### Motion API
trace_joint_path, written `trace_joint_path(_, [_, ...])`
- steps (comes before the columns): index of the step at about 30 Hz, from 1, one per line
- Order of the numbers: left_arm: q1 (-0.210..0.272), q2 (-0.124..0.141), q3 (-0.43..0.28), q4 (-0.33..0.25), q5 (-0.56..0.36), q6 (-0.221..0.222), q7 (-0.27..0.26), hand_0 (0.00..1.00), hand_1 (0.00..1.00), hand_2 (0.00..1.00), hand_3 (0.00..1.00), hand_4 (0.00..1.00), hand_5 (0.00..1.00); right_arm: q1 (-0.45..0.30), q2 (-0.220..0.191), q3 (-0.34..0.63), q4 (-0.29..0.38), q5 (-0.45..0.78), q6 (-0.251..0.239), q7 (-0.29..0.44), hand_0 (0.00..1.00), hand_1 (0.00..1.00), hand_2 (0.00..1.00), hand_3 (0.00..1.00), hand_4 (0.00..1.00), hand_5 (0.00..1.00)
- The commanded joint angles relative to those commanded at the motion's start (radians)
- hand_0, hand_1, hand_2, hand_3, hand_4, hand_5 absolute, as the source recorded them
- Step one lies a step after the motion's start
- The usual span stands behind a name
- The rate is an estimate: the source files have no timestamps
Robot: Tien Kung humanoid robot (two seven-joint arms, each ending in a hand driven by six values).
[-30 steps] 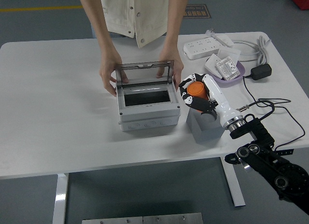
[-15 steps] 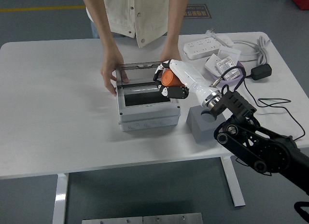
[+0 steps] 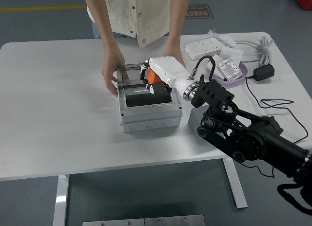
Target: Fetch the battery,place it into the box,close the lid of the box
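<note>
orange battery: clasped in the white right robot hand, held over the open grey box on the white tabletop. box lid: upright at the rear. 2 person's hands: 1 hand at the box's left rear corner, the other mostly hidden behind the robot hand.

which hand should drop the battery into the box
The right hand: it already grips the orange battery directly above the open grey box. The left hand is not in view.
</note>
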Motion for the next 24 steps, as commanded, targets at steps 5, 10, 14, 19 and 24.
trace_joint_path(5, [-0.001, 0.001, 0.0, 0.0, 0.001, -0.001, 0.002, 0.641, 0.753, 0.626, 0.556, 0.726, 0.257, 0.009, 0.039, -0.038, -0.07, 0.013, -0.018, -0.011, 0.012, 0.158, 0.235, 0.249, 0.002, 0.002])
trace_joint_path(10, [-0.001, 0.001, -0.003, 0.0, 0.006, -0.003, 0.005, 0.641, 0.753, 0.626, 0.556, 0.726, 0.255, 0.013, 0.066, -0.063, -0.122, 0.03, -0.038, -0.016, 0.012, 0.158, 0.235, 0.25, 0.002, 0.002])
trace_joint_path(14, [-0.001, 0.002, -0.002, 0.0, 0.007, -0.004, 0.007, 0.641, 0.754, 0.626, 0.555, 0.726, 0.252, 0.014, 0.077, -0.068, -0.145, 0.057, -0.055, -0.011, 0.013, 0.161, 0.242, 0.251, 0.002, 0.002])
trace_joint_path(19, [-0.001, 0.003, 0.002, 0.0, 0.004, -0.005, 0.008, 0.641, 0.753, 0.625, 0.555, 0.725, 0.25, 0.014, 0.085, -0.059, -0.156, 0.091, -0.047, 0.009, 0.02, 0.171, 0.242, 0.256, 0.002, 0.002])
trace_joint_path(24, [-0.004, 0.002, 0.018, 0.0, -0.011, -0.003, 0.006, 0.641, 0.753, 0.625, 0.555, 0.725, 0.25, 0.012, 0.089, -0.057, -0.157, 0.092, -0.043, 0.014, 0.02, 0.171, 0.242, 0.256, 0.002, 0.002])
